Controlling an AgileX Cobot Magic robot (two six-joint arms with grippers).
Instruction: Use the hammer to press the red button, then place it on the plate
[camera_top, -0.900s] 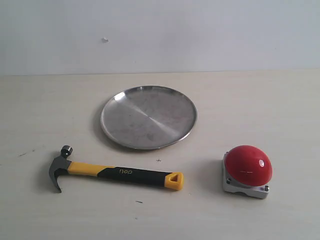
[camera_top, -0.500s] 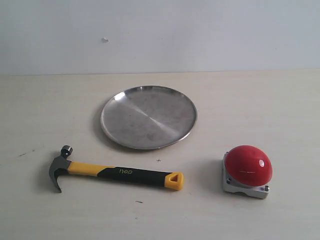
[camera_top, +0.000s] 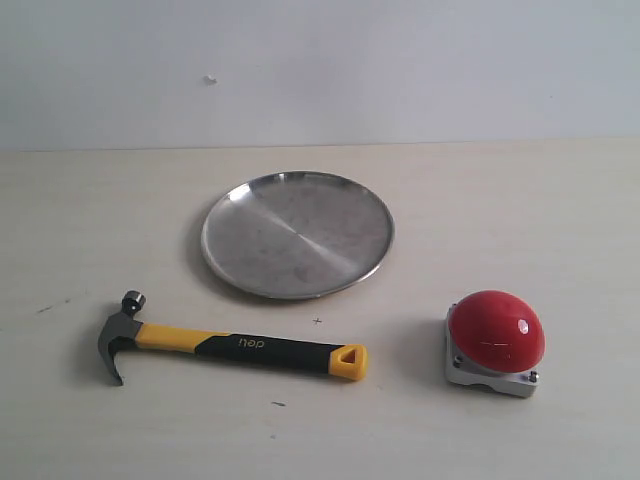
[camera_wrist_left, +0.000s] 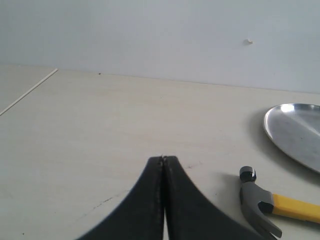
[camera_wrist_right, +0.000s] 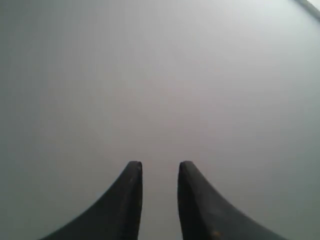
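**Pale table (camera_top: 80, 220), hammer on my left side**

My left gripper (camera_wrist_left: 163, 159), pressed closed, is nearest the hammer (camera_top: 230, 345). It lies flat near the plate (camera_top: 372, 262), handle running sideways, head left, loop toward the red button (camera_top: 495, 330). My right gripper (camera_wrist_right: 160, 167) stands slightly parted, facing blank grey.

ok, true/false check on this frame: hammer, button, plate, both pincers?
1. The hammer lies on the table, ungripped. True.
2. The plate carries the hammer. False: hammer and plate lie apart, not touching.
3. The hammer's head points at the red button. False: its yellow looped end faces the red button.
4. The left pincer is open. False: its fingers meet, holding nothing.
5. The right pincer is open. True.
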